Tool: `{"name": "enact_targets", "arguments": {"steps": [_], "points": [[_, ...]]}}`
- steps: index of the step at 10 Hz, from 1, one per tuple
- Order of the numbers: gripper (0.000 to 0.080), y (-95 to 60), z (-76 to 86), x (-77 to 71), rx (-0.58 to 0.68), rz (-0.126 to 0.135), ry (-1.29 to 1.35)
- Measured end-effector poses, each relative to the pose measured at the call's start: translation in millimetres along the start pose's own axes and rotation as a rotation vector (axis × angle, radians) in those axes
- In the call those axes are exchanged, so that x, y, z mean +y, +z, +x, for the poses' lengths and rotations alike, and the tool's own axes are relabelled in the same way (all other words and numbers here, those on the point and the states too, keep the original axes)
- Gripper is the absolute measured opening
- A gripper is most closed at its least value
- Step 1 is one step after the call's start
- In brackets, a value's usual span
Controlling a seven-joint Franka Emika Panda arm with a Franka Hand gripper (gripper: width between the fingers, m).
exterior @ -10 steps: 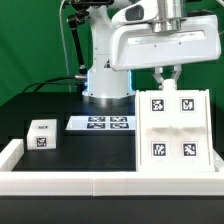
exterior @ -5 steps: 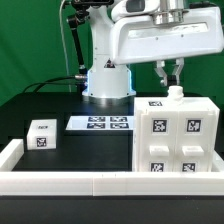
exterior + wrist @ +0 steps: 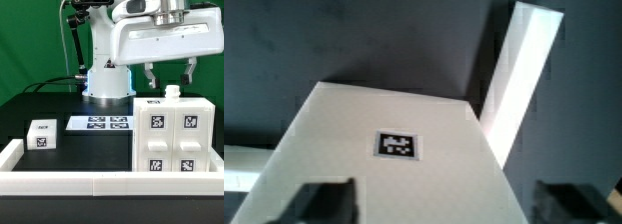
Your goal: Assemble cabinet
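Observation:
The cabinet body, a large white box with four tags on its front, stands on the black table at the exterior view's right. A small white peg sticks up from its top. My gripper hangs just above the body, open and empty, with its fingers spread to either side of the peg. In the wrist view the body's white face with one tag lies below my gripper, and both dark fingertips are apart from it. A smaller white tagged panel block sits at the left.
The marker board lies flat in front of the robot's base. A low white border rail runs along the table's front and left side. A long white strip crosses the wrist view beside the body.
The cabinet body has come down from a raised, tilted pose and now stands on the table. My gripper has opened and risen slightly.

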State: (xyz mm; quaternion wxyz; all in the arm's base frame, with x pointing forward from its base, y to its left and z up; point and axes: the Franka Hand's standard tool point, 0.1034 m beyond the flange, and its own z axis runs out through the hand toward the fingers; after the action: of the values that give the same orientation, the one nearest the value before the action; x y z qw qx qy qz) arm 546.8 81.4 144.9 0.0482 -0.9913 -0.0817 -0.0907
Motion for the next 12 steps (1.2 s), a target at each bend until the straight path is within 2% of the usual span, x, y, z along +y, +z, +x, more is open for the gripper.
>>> {"name": "enact_targets", "arguments": {"steps": [1, 2, 3, 4, 5, 6, 8, 9, 10, 12], "points": [[0.0598, 0.0, 0.0, 0.0, 0.0, 0.0, 0.0], [0.0723, 0.4, -0.8, 0.4, -0.001, 0.0, 0.001], [0.0723, 1.8, -10.2, 6.8, -0.013, -0.002, 0.016], [0.0786, 3.8, -25.6, 20.2, -0.035, -0.009, 0.03], [0.0795, 5.5, -40.6, 39.9, -0.055, -0.017, 0.034], [0.0795, 5.8, -51.5, 63.1, -0.067, -0.02, -0.005], [0.0797, 14.0, -76.7, 128.9, -0.009, -0.068, -0.124], [0.0797, 16.5, -86.0, 152.3, -0.012, -0.077, -0.157], [0.0797, 13.4, -86.9, 168.2, -0.006, -0.085, -0.152], [0.0797, 15.6, -84.9, 158.4, -0.007, -0.078, -0.146]]}}
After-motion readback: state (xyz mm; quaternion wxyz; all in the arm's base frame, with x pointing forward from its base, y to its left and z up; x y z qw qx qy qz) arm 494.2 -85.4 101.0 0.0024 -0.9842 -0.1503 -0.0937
